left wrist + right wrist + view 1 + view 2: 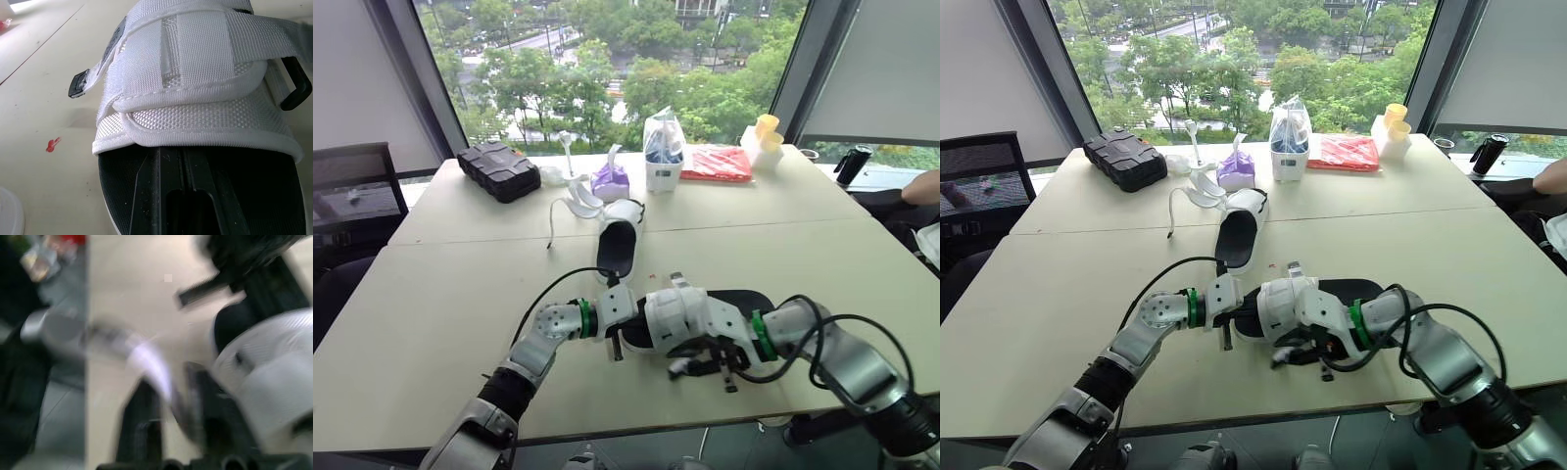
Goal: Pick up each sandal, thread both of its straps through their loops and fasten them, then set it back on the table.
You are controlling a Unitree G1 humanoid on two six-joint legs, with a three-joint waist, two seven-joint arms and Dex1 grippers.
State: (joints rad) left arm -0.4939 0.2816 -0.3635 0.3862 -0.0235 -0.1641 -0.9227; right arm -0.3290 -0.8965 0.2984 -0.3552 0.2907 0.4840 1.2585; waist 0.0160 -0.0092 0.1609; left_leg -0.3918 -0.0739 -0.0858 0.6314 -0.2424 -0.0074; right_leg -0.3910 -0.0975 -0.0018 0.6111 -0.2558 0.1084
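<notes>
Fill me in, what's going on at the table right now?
The left gripper is shut on the sole of the near black-soled sandal with white mesh straps, steadying it near the beige table's front edge. The right gripper is at the sandal's strap side. The second matching sandal lies farther back, untouched.

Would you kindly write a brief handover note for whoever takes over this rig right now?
Left tool: at the left end of the near sandal; grip unclear.
Right tool: at that sandal's edge nearest the robot; grip unclear.
Other sandal: farther back on the table, apart from both tools.
Done: near sandal's white straps lie across its top; fastening unconfirmed.
Left: finish it, set it back, then do the other sandal.
</notes>
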